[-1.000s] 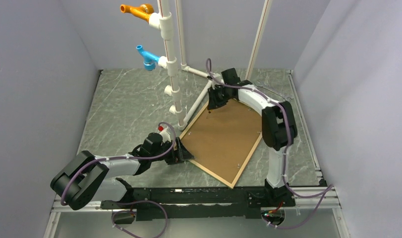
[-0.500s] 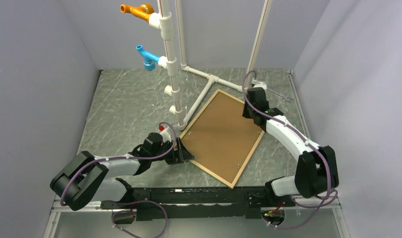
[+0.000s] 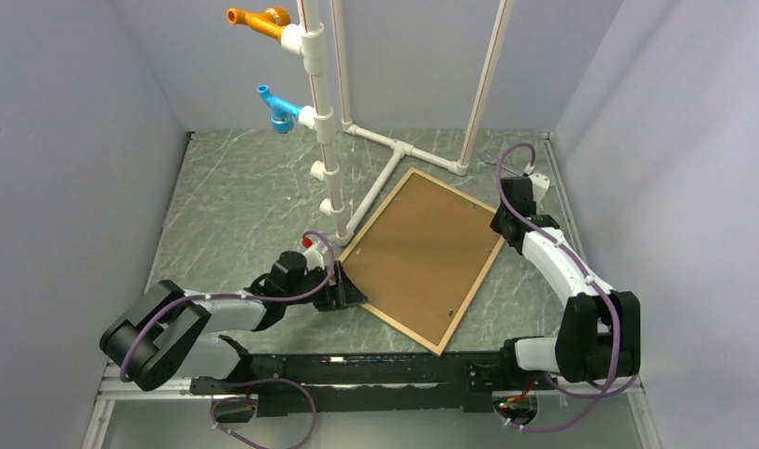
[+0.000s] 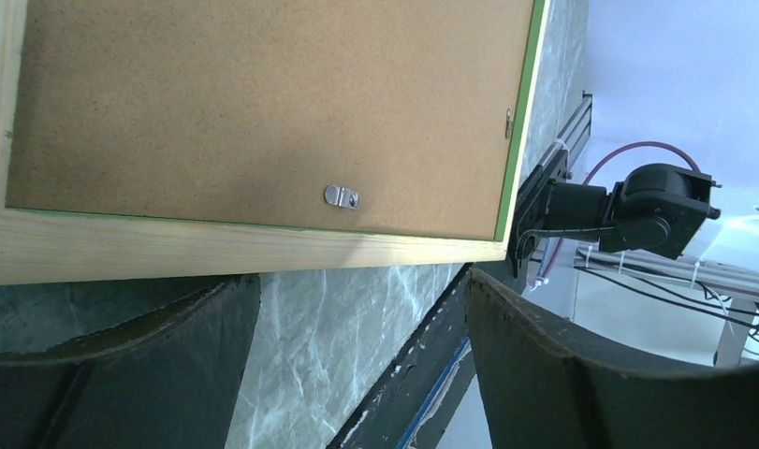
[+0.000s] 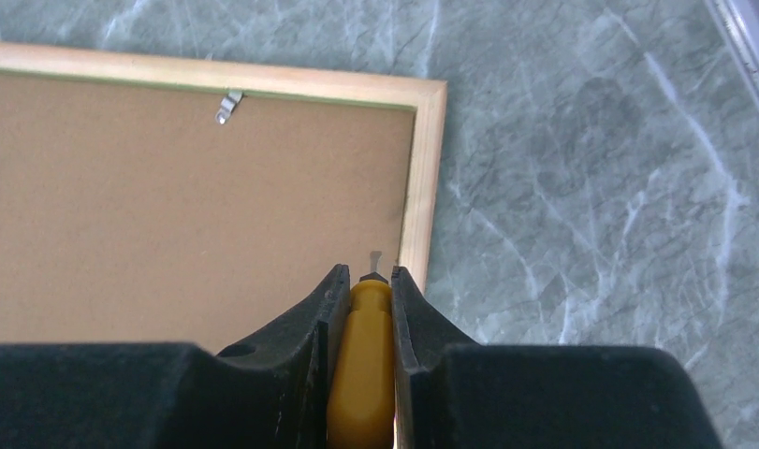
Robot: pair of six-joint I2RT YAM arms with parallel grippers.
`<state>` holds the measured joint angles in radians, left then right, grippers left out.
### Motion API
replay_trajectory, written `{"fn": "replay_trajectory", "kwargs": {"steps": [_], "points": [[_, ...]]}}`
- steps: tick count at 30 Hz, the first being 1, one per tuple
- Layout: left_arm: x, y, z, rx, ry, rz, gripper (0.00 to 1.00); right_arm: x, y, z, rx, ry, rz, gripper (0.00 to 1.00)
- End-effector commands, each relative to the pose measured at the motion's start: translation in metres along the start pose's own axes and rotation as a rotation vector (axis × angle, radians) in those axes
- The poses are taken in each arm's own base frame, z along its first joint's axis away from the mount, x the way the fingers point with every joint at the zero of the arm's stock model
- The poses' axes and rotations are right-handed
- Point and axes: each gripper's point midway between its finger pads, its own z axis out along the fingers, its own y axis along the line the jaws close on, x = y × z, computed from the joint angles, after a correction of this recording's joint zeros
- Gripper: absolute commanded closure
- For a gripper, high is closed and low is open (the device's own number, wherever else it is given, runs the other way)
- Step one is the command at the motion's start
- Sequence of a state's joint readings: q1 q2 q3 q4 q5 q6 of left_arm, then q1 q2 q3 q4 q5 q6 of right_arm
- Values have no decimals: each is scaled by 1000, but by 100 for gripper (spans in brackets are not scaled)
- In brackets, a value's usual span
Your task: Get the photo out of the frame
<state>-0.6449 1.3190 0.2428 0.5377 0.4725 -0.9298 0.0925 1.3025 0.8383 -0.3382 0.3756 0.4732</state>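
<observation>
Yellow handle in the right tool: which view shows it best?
Right wrist view: the yellow handle sits clamped in the right tool, its small metal tip close to the frame rail. In the top view it cannot be made out, and the left wrist view does not show it.

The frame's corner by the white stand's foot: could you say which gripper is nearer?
Left. The left gripper is beside that corner of the frame; the right gripper, holding a yellow tool, is at the opposite rail.
</observation>
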Motion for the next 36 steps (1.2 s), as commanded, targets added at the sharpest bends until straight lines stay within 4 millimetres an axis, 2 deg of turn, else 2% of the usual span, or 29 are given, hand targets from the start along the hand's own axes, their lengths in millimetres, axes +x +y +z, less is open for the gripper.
{"fn": "replay_trajectory", "kwargs": {"steps": [1,7,12,16,23,26,29,36], "points": [[-6,-18,-1,90,-27,47,18,1,13,-13,-80,14,-11,100],[-2,-40,-4,91,-6,166,23,23,14,-21,-62,28,-57,100],[-3,-65,-4,32,-25,326,23,35,6,-14,3,37,-77,100],[2,-79,10,83,33,333,25,38,2,-14,45,35,-73,100],[37,-101,47,148,189,380,26,40,-3,-15,70,30,-87,100],[51,-104,58,164,233,379,27,43,-4,-13,77,33,-89,100],[57,-95,67,141,259,375,27,44,-7,-9,96,28,-85,100],[66,-78,70,103,294,353,27,42,-8,-4,117,0,-54,100]]}}
